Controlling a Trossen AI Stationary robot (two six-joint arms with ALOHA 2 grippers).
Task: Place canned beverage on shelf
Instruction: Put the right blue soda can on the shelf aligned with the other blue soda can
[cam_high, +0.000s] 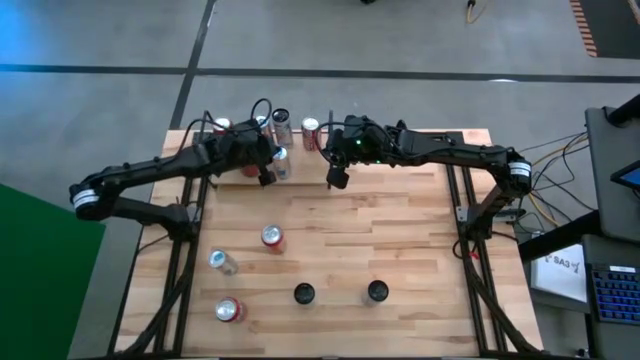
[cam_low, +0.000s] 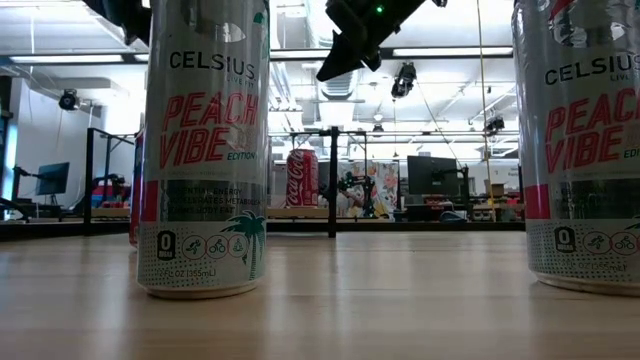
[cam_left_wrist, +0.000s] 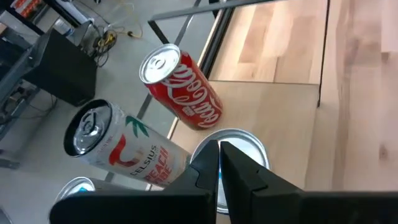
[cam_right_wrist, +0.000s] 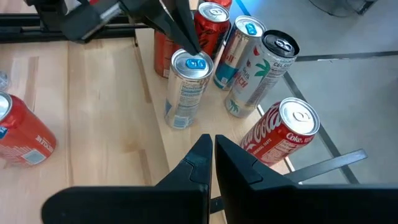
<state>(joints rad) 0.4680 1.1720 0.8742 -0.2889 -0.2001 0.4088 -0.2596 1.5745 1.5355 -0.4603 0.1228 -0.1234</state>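
Note:
A silver can with a blue tab (cam_right_wrist: 186, 87) stands upright on the light wood shelf (cam_high: 440, 148) at the table's far edge, beside several other upright cans, among them a Celsius can (cam_right_wrist: 258, 74) and a Coca-Cola can (cam_right_wrist: 283, 130). My left gripper (cam_left_wrist: 219, 155) is shut, and its fingertips (cam_right_wrist: 189, 46) slant down over that silver can's top (cam_left_wrist: 239, 140). My right gripper (cam_right_wrist: 213, 146) is shut on nothing and hangs in the air to the right of the cans (cam_high: 338, 178). My left gripper's shut fingertips stand at the silver can's top rim (cam_right_wrist: 198, 59), slanting down from the table's left. I cannot tell whether they touch it. The can stands upright on its base on the shelf.
Nearer the table's front are a red can (cam_high: 272, 237), a silver can standing upright (cam_high: 222, 262), another red can (cam_high: 228, 310) and two upright Celsius cans (cam_high: 304, 293) (cam_high: 377, 291). Black frame rods (cam_high: 462, 210) run along both table sides.

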